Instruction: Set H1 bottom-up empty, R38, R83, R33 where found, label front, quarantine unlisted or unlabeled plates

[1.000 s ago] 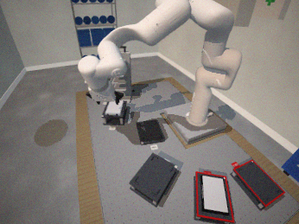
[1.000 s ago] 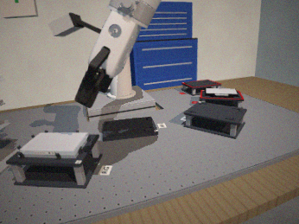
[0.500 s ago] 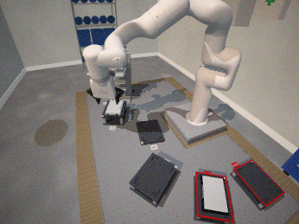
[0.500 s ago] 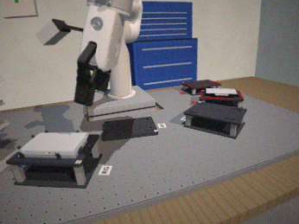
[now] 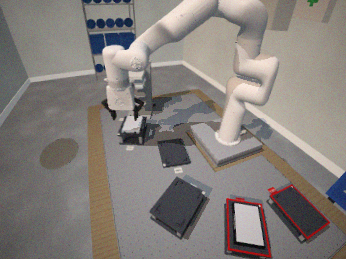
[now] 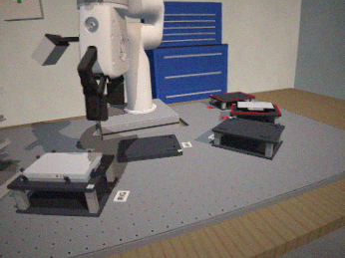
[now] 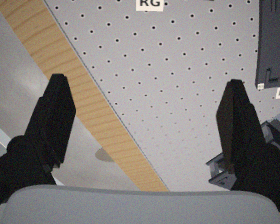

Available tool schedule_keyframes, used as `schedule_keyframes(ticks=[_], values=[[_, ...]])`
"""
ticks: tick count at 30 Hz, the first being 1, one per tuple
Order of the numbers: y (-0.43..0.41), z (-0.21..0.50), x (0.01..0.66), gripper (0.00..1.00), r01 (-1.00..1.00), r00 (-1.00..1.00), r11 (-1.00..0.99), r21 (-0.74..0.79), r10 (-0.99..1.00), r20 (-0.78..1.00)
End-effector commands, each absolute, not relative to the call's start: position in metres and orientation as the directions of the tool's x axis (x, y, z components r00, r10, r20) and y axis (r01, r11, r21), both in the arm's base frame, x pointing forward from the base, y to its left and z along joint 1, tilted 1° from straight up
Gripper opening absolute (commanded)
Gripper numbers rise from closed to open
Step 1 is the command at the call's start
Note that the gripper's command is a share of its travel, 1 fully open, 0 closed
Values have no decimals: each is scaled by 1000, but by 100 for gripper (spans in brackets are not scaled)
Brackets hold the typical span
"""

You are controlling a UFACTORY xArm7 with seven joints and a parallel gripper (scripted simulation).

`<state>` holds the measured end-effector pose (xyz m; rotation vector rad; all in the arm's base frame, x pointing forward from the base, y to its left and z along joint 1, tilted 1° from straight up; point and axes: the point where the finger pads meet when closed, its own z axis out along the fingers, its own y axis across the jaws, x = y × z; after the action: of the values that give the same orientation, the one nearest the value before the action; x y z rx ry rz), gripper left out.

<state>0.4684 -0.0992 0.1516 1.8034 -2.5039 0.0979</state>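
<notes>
A white plate (image 6: 62, 165) lies flat on the RG nest (image 6: 30, 185), as the exterior view shows; its front end carries small dark marks I cannot read. The wrist view cuts it off, showing only the nest's near edge and the RG label (image 7: 150, 1). The gripper (image 6: 98, 112) hangs above and behind this nest, fingers fully spread, holding nothing. The top view alone shows, far from the RG nest, another white plate (image 5: 248, 224) in a red-framed nest (image 5: 228, 226).
</notes>
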Motion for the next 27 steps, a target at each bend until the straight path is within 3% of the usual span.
schedule_keyframes(ticks=[1, 27], values=[[-99, 153, 469, 100, -949, -314, 314, -18, -949, 33], [-99, 193, 469, 100, -949, -314, 314, -18, -950, -5]])
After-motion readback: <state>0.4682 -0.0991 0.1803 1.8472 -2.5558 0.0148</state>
